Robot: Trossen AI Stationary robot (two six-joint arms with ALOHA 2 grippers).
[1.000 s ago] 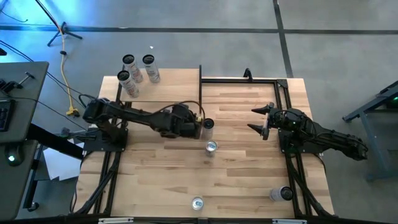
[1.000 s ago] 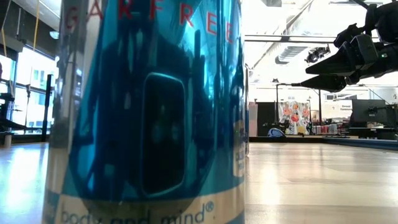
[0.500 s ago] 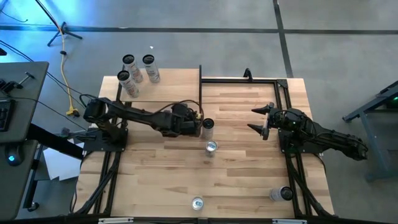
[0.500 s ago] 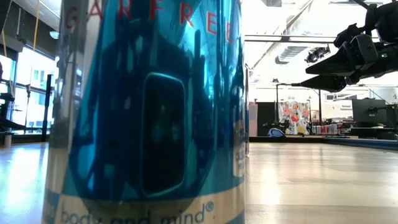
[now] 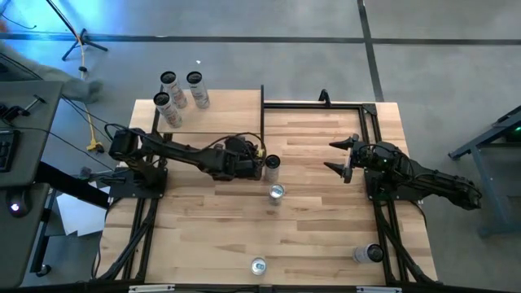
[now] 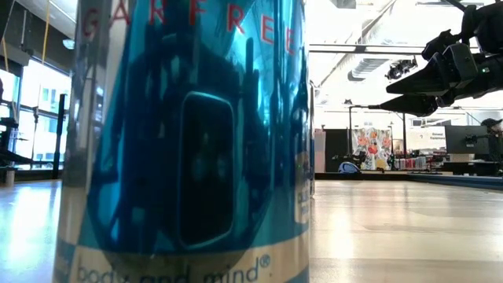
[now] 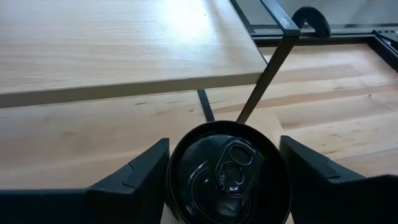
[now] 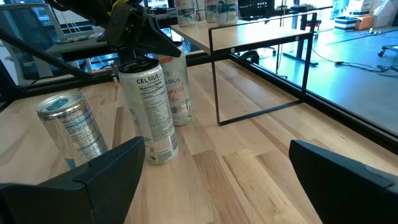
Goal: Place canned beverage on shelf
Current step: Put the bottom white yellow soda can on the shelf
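A: Surface is a striped plank tabletop. The shelf, a pale board on thin black posts, sits at the far left corner with three cans already on it.

B: Target can?

A: A tall Celsius can, upright mid-table, just in front of the shelf's right end. The left gripper is at it, fingers set either side of the lid; whether they press the wall I cannot tell. A silver can stands just beside.

B: Handling?

A: Judged stiff if full, smooth, slippery and top-heavy. Best gripped around the mid-body and kept upright.

B: Right arm?

A: The right gripper waits well apart at right, jaws wide, holding nothing.
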